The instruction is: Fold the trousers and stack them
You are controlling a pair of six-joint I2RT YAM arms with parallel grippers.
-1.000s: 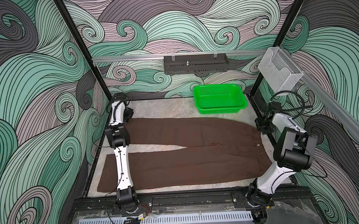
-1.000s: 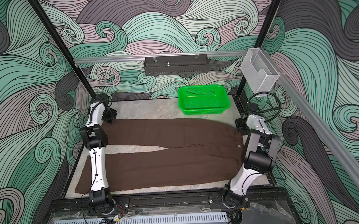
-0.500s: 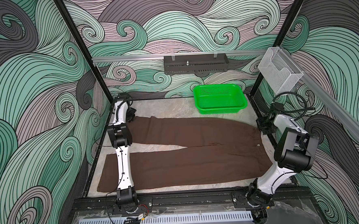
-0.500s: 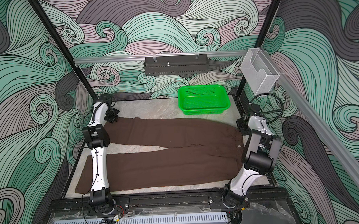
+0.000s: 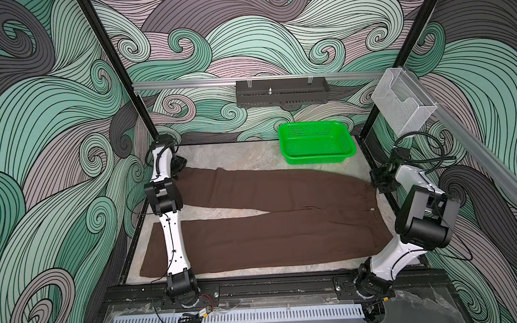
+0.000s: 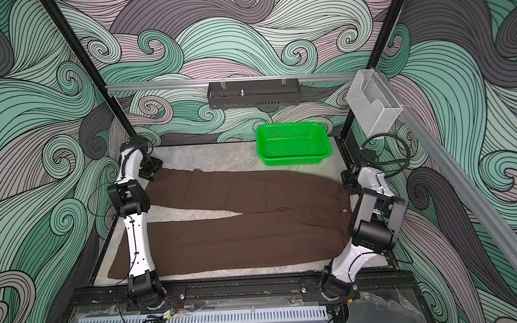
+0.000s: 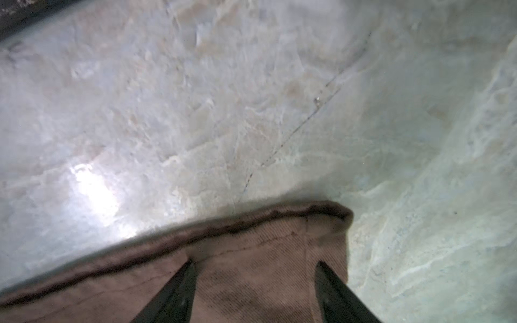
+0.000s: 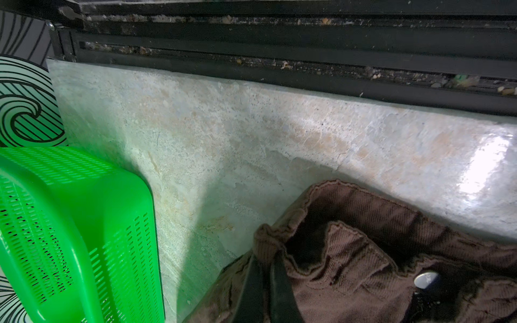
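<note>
Since a moment ago my left arm has shifted just a little in the far left corner. My right arm has stayed put.

In both top views the trousers (image 5: 285,227) (image 6: 240,239) lie flat on the tabletop (image 5: 235,154) (image 6: 208,155). The legs point left and the waist is on the right. The two legs are a bit apart, with a strip of tabletop between them. My left claw (image 5: 178,166) (image 6: 151,169) is at the cuff end of the far leg. My right claw (image 5: 381,181) (image 6: 350,182) is at the far corner of the waist. A small pale button (image 5: 372,209) shows at the waist. The green basket (image 5: 314,157) (image 6: 293,159) sits at the back right, just behind the far leg.

In the left wrist view my left claw (image 7: 255,263) is wide, with its two dark fingers (image 7: 173,293) spread apart. The cuff corner of the trousers (image 7: 279,240) lies between and under them, flat on the tabletop (image 7: 251,112). I cannot tell if the fingers touch the cloth.

In the right wrist view my right claw (image 8: 265,279) is squeezed narrow. It pinches the waist corner of the trousers (image 8: 363,251), and the cloth bunches up at its tips. The waist gapes open a little, and the button (image 8: 426,279) shines near it. The green basket (image 8: 84,223) stands near, with bare tabletop (image 8: 251,139) between it and the waist corner.
</note>
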